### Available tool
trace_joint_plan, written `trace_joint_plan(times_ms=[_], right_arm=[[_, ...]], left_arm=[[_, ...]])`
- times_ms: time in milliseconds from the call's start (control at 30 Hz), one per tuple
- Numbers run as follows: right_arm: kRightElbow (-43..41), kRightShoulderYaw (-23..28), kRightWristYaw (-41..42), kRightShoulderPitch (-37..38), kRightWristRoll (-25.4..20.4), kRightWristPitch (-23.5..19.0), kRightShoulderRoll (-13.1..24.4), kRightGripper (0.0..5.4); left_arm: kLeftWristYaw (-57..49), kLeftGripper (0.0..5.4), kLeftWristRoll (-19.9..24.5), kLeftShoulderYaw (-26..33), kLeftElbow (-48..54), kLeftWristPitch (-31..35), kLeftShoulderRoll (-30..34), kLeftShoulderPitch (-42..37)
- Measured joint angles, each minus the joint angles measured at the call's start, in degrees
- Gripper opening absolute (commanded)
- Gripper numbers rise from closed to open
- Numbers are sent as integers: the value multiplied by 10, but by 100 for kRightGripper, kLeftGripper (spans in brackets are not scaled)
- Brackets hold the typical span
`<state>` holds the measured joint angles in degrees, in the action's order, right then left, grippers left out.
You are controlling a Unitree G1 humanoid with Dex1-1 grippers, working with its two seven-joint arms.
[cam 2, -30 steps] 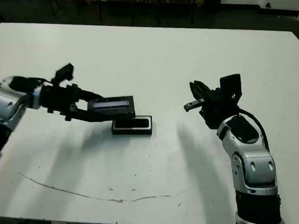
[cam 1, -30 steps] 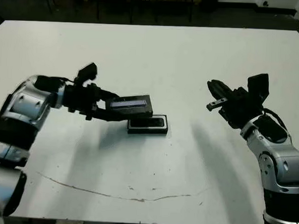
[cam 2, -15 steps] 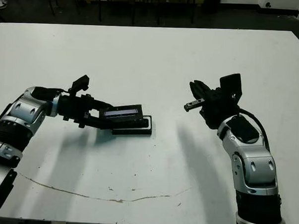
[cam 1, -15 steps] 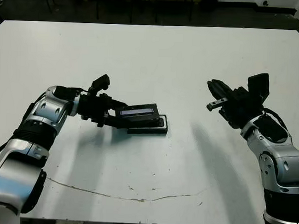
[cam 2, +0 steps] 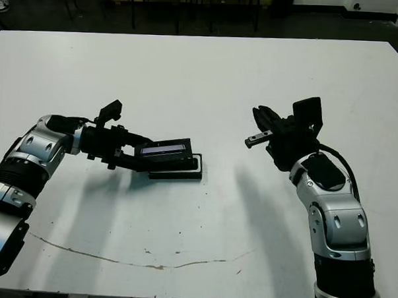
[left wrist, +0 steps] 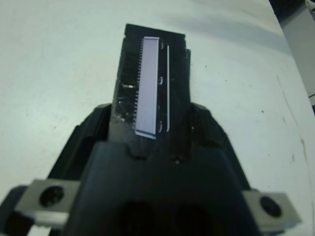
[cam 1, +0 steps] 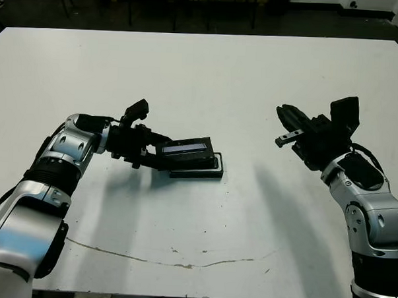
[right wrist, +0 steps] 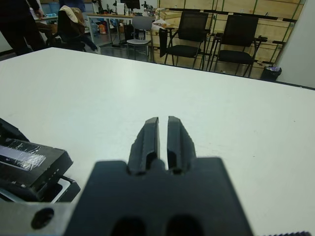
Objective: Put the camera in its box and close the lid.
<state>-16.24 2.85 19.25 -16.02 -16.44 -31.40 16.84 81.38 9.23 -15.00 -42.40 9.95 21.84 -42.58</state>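
My left gripper [cam 1: 158,154] is shut on the lid [cam 1: 186,150], a flat black panel with a pale label strip [left wrist: 149,86]. The lid lies tilted over the box [cam 1: 204,171], its far end low on the box and its held end higher. Only the box's front wall and right end show beneath it. The camera is hidden; the lid covers the box's inside. My right gripper [cam 1: 284,128] is shut on nothing and hangs in the air well to the right of the box. In the right wrist view its fingers [right wrist: 147,135] nearly touch.
A thin brownish line [cam 1: 174,260] runs along the white table [cam 1: 209,77] near its front edge. Beyond the far edge stand black chairs [right wrist: 187,37] and a person [right wrist: 17,24].
My left gripper has brought the lid down and slightly right, from above the box to resting tilted on it. My right arm has not moved.
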Motion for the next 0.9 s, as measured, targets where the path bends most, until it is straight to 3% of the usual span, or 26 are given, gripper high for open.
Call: trace_joint_plan(times_ms=[633,900], right_arm=[[3,1,0,0,-7,-1,0,0],[8,5,0,0,-10,-4,0,0]], left_arm=[[11,282,-1,-3,-20,2,-25,3],[-22,282,-2,1,-76,-52,-59,7]])
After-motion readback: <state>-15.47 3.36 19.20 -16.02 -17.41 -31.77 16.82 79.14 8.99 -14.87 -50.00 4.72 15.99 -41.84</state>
